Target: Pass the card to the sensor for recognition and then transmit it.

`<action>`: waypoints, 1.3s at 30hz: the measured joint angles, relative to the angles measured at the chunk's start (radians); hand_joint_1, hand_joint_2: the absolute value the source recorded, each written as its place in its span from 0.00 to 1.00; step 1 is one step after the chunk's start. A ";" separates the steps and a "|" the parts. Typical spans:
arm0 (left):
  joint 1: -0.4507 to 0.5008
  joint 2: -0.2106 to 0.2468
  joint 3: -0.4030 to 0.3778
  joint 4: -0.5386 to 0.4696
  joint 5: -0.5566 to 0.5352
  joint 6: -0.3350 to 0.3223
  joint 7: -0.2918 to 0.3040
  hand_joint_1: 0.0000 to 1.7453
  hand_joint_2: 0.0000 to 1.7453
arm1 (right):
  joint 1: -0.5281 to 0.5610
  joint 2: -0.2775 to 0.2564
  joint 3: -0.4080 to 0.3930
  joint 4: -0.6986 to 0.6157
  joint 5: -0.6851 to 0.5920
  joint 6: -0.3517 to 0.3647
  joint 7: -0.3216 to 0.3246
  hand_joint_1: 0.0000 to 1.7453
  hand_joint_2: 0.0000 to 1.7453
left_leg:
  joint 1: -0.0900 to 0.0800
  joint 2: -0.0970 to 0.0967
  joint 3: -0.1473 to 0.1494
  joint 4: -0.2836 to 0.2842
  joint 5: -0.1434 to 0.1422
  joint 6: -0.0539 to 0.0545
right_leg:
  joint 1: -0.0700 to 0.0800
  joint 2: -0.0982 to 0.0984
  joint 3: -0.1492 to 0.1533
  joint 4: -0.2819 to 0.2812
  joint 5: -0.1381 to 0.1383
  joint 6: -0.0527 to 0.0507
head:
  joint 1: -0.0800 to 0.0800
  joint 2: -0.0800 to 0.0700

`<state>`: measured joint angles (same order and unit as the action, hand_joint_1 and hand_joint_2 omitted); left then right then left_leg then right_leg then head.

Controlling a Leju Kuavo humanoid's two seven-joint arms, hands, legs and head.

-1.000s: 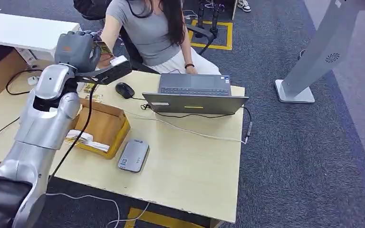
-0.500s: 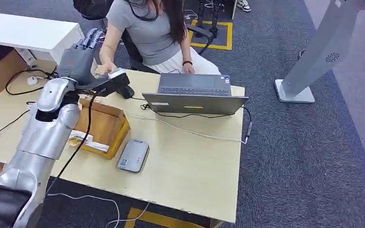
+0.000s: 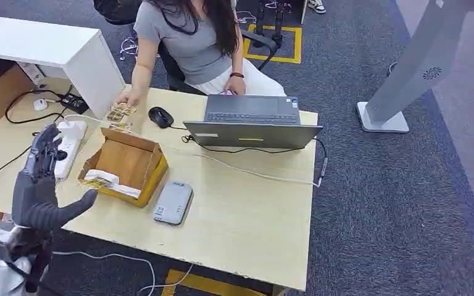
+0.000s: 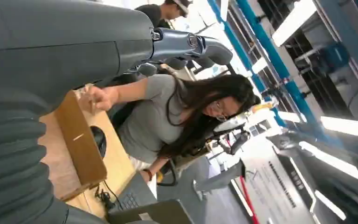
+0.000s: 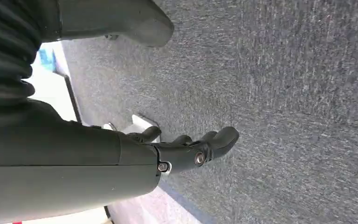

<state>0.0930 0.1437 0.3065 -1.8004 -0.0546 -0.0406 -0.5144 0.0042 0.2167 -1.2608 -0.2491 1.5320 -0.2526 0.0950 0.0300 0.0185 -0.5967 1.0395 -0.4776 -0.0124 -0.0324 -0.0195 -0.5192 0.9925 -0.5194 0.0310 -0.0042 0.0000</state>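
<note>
Desk: a long pale wooden table [image 3: 247,209] on dark grey carpet, running from the near left corner to the far right.
Person: seated at the far edge in a grey short-sleeved top [image 3: 191,43], one hand on the cards, the other by the laptop.
Laptop: a grey open notebook computer [image 3: 253,120], its screen back turned this way, a thin white cable trailing from it across the desk.
Box: an open brown cardboard carton [image 3: 126,163] left of centre, with a white wrapped bundle lying against its near wall.
Left hand: the dark grey robot hand [image 3: 40,185] is low at the near left edge of the desk, fingers spread and pointing up, thumb stretched toward the carton, holding nothing. The left wrist view [image 4: 186,46] agrees: straight fingers with nothing between them.
Right hand: hanging over the carpet in the right wrist view [image 5: 191,151], fingers loosely curled, apart from the thumb, nothing in it.
Sensor: a flat grey rounded card reader [image 3: 173,202] lying on the desk just beside the carton's near right corner.
Power strip: a white socket bar [image 3: 69,145] left of the carton.
Mouse: a black computer mouse [image 3: 160,116] between the cards and the laptop.
Cards: small yellowish patterned cards [image 3: 120,113] on the desk beyond the carton, under the person's fingertips, well apart from the reader.
</note>
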 joint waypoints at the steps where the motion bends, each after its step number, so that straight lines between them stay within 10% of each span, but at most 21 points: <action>1: 0.033 -0.035 0.048 -0.024 0.064 -0.039 0.024 0.00 1.00 | 0.000 0.000 -0.003 0.000 0.003 0.005 -0.002 0.00 1.00 | 0.000 0.000 0.001 0.000 0.000 0.000 | 0.000 0.000 0.001 0.000 0.000 0.000 | 0.000 0.000; 7: 0.101 -0.304 0.449 -0.023 0.022 -0.309 0.017 0.00 1.00 | 0.005 0.003 -0.021 -0.002 0.003 0.003 -0.012 0.00 1.00 | 0.000 0.000 0.002 0.000 0.000 0.000 | 0.000 0.000 -0.001 -0.001 0.000 0.000 | 0.000 0.000; 13: 0.097 -0.417 0.640 -0.008 -0.009 -0.334 0.032 0.00 1.00 | 0.006 0.005 -0.036 -0.008 0.003 0.004 -0.014 0.00 1.00 | 0.000 -0.001 0.002 0.000 0.000 0.000 | 0.000 -0.002 -0.001 -0.001 0.000 0.000 | 0.000 0.000; 17: 0.102 -0.454 0.694 0.068 0.078 -0.196 0.151 0.00 1.00 | 0.006 0.006 -0.038 -0.010 0.027 0.003 -0.015 0.00 1.00 | 0.000 -0.001 0.003 0.000 0.000 0.000 | 0.000 -0.002 0.002 -0.001 0.000 0.000 | 0.000 0.000; 23: 0.107 -0.495 0.703 0.443 0.262 0.108 0.251 0.00 1.00 | 0.006 0.011 -0.039 -0.015 0.037 -0.019 0.026 0.00 1.00 | 0.000 -0.002 0.003 0.000 0.000 0.001 | 0.000 -0.002 0.000 -0.002 0.000 0.000 | 0.002 0.000; 24: 0.104 -0.497 0.703 0.504 0.280 0.143 0.261 0.00 0.00 | 0.006 0.011 -0.039 -0.015 0.037 -0.021 0.030 0.00 1.00 | 0.000 -0.002 0.003 0.000 0.000 0.001 | 0.000 -0.002 0.000 -0.002 0.000 0.000 | 0.003 0.000; 32: 0.064 -0.497 0.706 0.841 0.266 0.190 0.341 0.00 0.00 | 0.005 0.011 -0.035 -0.017 0.036 -0.008 0.051 0.00 1.00 | 0.000 -0.004 0.003 0.001 0.000 0.001 | 0.000 -0.005 0.001 -0.002 0.000 0.001 | 0.003 0.000; 33: 0.062 -0.497 0.707 0.862 0.248 0.187 0.345 0.00 1.00 | 0.005 0.011 -0.035 -0.017 0.036 -0.006 0.052 0.00 1.00 | 0.000 -0.004 0.003 0.001 0.000 0.001 | 0.000 -0.004 0.001 -0.002 0.001 0.000 | 0.003 0.000; 39: 0.036 -0.484 0.698 0.967 0.157 0.152 0.355 0.00 1.00 | 0.004 0.009 -0.001 -0.028 -0.028 0.002 0.051 0.00 1.00 | 0.000 -0.004 0.003 0.001 0.000 0.001 | 0.000 -0.005 0.001 -0.002 0.001 0.000 | 0.002 0.000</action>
<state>0.1289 -0.3406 1.0044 -0.8335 0.1022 0.1110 -0.1595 0.0077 0.2258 -1.2618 -0.2770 1.5044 -0.2502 0.1457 0.0301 0.0142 -0.5933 1.0402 -0.4776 -0.0114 -0.0324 -0.0245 -0.5181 0.9902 -0.5189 0.0314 -0.0019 0.0000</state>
